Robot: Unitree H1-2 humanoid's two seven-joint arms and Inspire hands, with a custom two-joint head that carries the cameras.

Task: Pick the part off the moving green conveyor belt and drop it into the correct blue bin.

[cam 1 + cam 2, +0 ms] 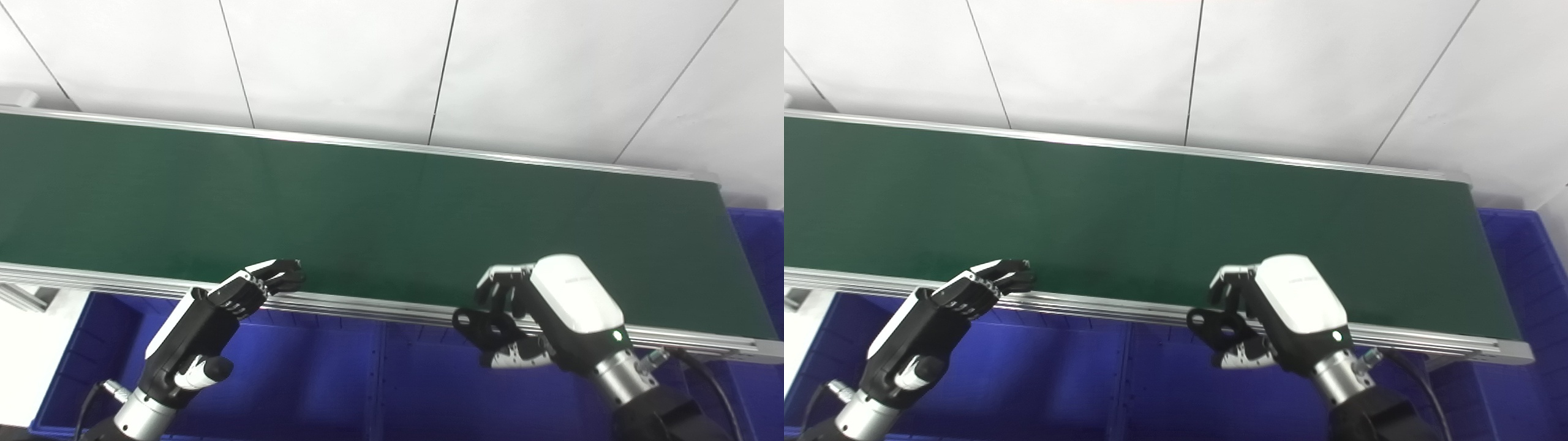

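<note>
The green conveyor belt (367,208) runs across the view with no part visible on it. My left hand (214,312) is open and empty, its fingers stretched over the belt's near rail. My right hand (539,312) holds a black part with round holes between its fingers and thumb, hovering at the near rail further right. Blue bins (343,380) lie below the near rail, under both hands. Another blue bin (762,245) stands past the belt's right end.
A metal rail (380,309) edges the belt's near side and another rail (367,142) its far side. White wall panels rise behind the belt. A divider (378,373) splits the near bins between the two hands.
</note>
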